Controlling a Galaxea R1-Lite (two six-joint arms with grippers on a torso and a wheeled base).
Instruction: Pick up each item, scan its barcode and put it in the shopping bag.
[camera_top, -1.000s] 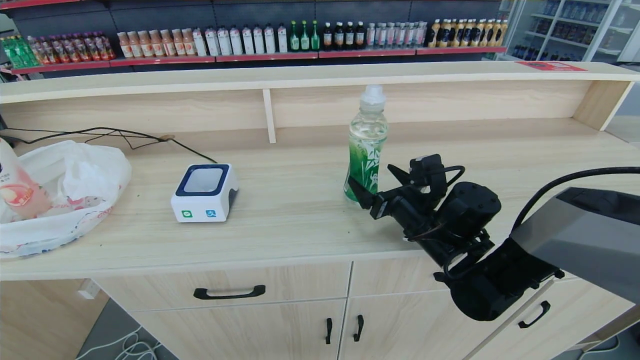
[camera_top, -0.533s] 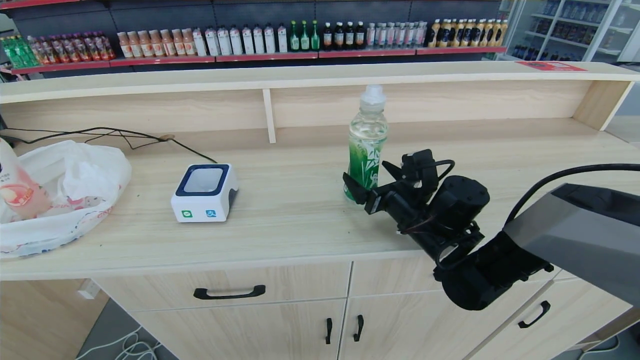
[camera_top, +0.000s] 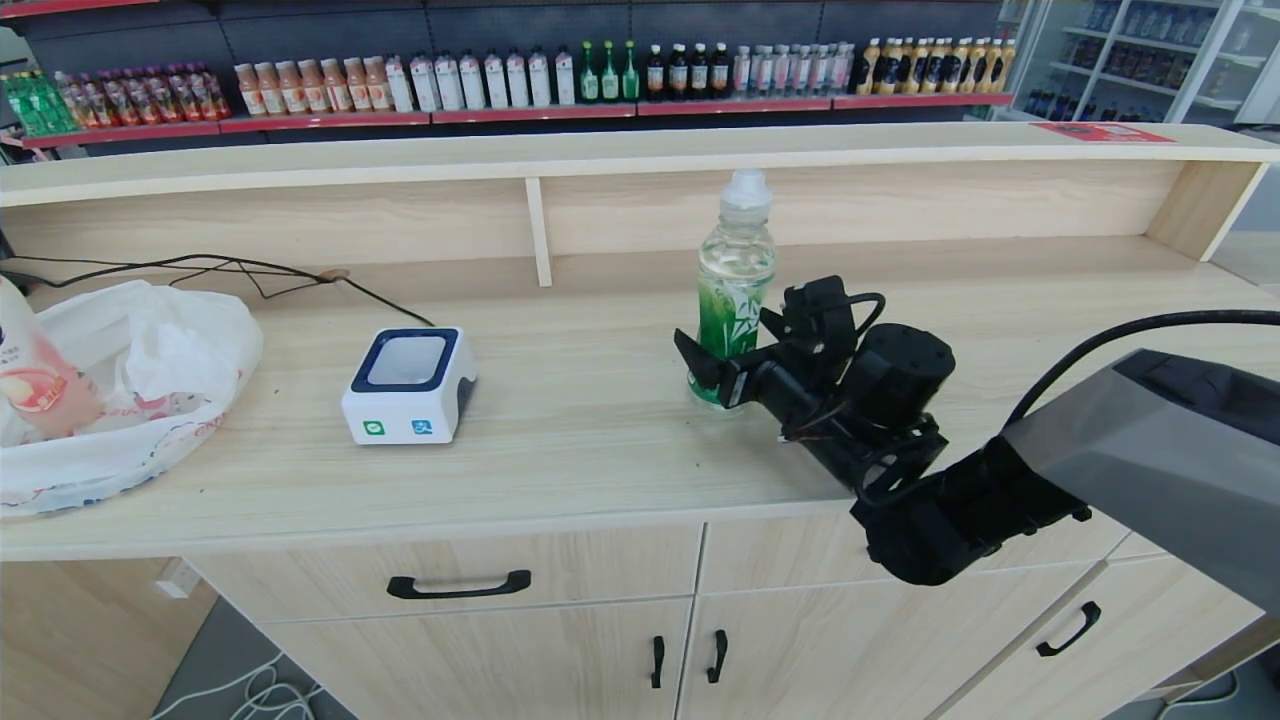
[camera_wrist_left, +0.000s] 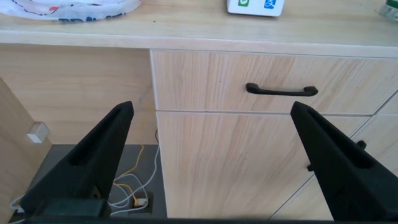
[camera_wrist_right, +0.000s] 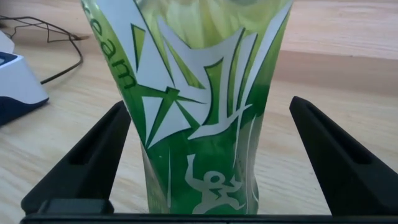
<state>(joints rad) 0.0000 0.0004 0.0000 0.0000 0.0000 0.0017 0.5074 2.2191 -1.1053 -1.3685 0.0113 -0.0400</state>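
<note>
R hand (camera_top: 730, 345), fingers spread wide, is straddling the lower half of a clear drink bottle (camera_top: 737, 270) w/ a white cap, not yet gripping it; gaps are showing on both sides in the R wrist view. The bottle is standing upright on the tabletop (camera_top: 580, 440), well to the robot's right of the white, blue-rimmed scanner (camera_top: 408, 385). Its green label is carrying white leaf shapes, a small white figure & white lettering. Two small square logos, one green, one blue, are showing on the scanner's front. Left of the scanner a white shopping bag (camera_top: 150, 400) w/ red print is lying open, a pink-labelled bottle (camera_top: 35, 375) inside. L hand (camera_wrist_left: 211, 107), also released, is hanging below the scanner, before a drawer front (camera_wrist_left: 205, 74) w/ a black handle (camera_wrist_left: 281, 90).
</note>
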